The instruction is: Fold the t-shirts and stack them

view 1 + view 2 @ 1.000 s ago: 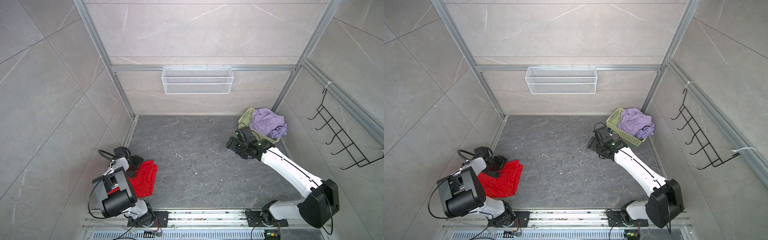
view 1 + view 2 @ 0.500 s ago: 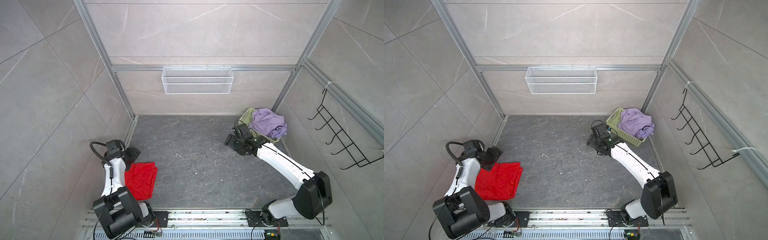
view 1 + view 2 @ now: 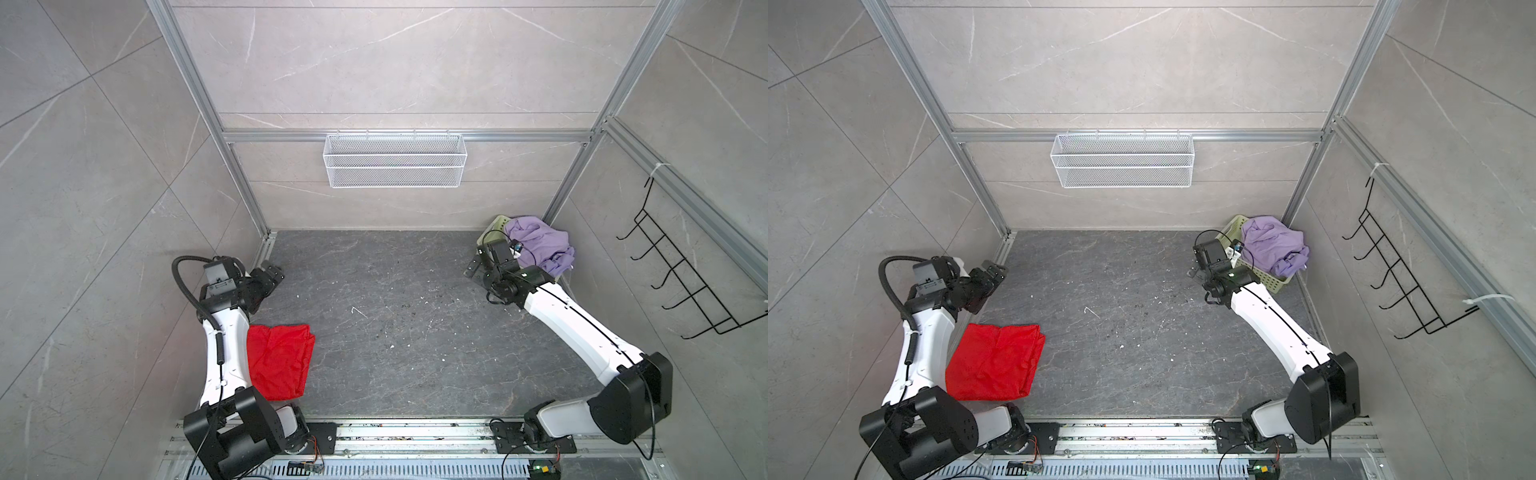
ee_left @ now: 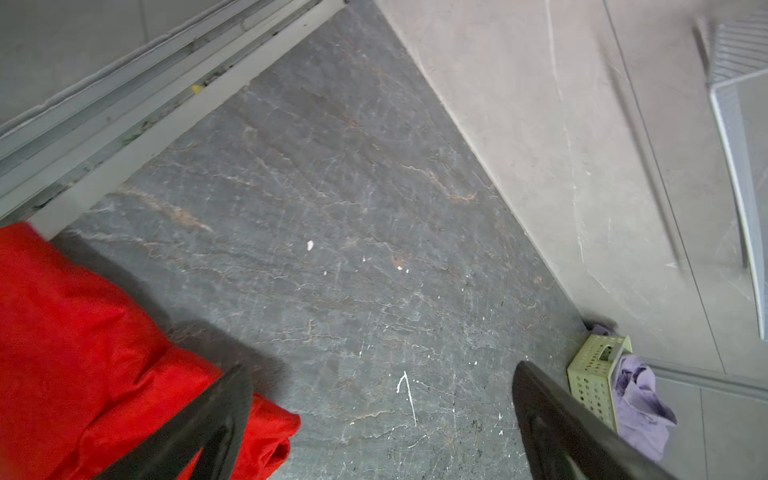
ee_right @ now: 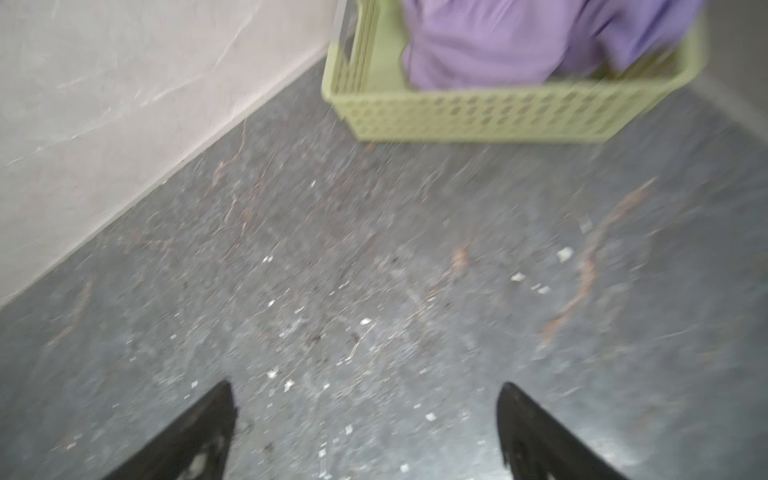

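jaws wide, clear of red tee [image 3: 994, 361]

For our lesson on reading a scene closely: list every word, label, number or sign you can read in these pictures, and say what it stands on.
No text can be read anywhere.
red t-shirt: plain cloth, no label showing.
lilac t-shirt and green basket: no print.
Tiny pale marks on the left arm's wrist housing: too small to read.

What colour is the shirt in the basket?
Pale lilac. The shirt in the green basket shows best in a top view.
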Tool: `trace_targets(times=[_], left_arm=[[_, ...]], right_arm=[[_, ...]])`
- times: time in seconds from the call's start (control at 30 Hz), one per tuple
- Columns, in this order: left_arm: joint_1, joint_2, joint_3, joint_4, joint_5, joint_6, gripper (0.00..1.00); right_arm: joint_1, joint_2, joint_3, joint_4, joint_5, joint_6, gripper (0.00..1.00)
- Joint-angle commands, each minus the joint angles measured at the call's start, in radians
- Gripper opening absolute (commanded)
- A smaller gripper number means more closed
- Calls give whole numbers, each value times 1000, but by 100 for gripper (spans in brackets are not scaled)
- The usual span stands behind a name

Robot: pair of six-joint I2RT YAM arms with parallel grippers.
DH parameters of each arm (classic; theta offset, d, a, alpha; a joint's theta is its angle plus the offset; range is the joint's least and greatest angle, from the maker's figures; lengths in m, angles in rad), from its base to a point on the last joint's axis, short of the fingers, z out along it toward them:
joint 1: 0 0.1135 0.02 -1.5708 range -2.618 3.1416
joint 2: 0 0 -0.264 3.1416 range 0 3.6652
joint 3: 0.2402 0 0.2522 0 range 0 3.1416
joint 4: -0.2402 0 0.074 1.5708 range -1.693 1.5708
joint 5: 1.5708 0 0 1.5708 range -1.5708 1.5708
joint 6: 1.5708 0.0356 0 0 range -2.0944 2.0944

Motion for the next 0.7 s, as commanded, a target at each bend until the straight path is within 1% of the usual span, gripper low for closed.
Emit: trace_targets(times=[0.0,0.07,0.17,0.27,0.33,0.43,0.5,0.6,0.67], left_arm=[[-99,-7,57,57,-102,65,100],[-152,-4,51,89,-156,73,100],[-229,-25,9,170,-247,118,100],[-274,-74,-65,278,-340,184,100],[-276,-116,-138,379,-369,213,100],[-277,-173,-262,518,-416,288,100],[-278,-190,-336,581,-432,344,100],[-279,-195,-453,668,-450,392,100],[-279,-192,-530,726,-493,370,100]], right_arm=[[-10,-70,15,-81,171,-18,99],[-13,-105,-3,-100,228,-22,99],[-17,-168,-45,-108,297,-34,99],[-18,-247,-105,-103,360,-50,99],[-19,-300,-146,-104,408,-53,99],[-18,-380,-199,-106,467,-68,99],[-19,-423,-225,-109,506,-76,99],[-19,-475,-264,-96,562,-107,99],[-18,-511,-318,6,563,-221,99]])
